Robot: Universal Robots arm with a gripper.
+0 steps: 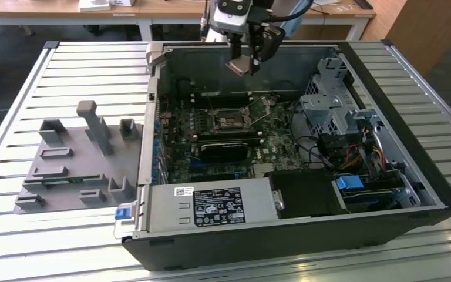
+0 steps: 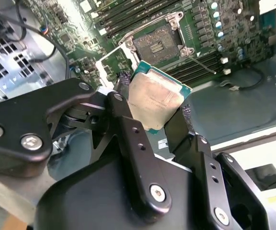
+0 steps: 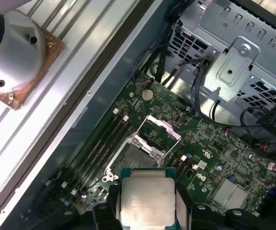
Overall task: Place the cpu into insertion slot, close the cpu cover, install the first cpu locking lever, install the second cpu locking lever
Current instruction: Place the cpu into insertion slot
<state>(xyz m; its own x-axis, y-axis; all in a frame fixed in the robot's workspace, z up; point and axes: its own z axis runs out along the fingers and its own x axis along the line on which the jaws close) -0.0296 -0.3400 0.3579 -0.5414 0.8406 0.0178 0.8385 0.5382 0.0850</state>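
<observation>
My gripper (image 1: 245, 63) hangs above the back of the open computer case, shut on the cpu (image 2: 155, 98), a flat square chip with a dull silvery top and green edge. In both wrist views the black fingers (image 2: 121, 115) clamp two opposite sides of the cpu (image 3: 146, 199). Well below it on the green board lies the insertion slot (image 2: 155, 42), bare and dark inside its metal rim; it also shows as the insertion slot (image 3: 131, 158) and the insertion slot (image 1: 229, 120). The cpu cover (image 3: 163, 132) stands swung up beside the slot. A thin locking lever (image 2: 202, 62) sticks out, unlatched.
A black rectangular card (image 1: 225, 150) lies on the board just in front of the slot. A metal drive cage (image 1: 335, 106) and cables fill the exterior view's right of the case; a power supply (image 1: 209, 205) sits in front. A grey fixture plate (image 1: 69, 164) rests on the slatted table at the exterior view's left.
</observation>
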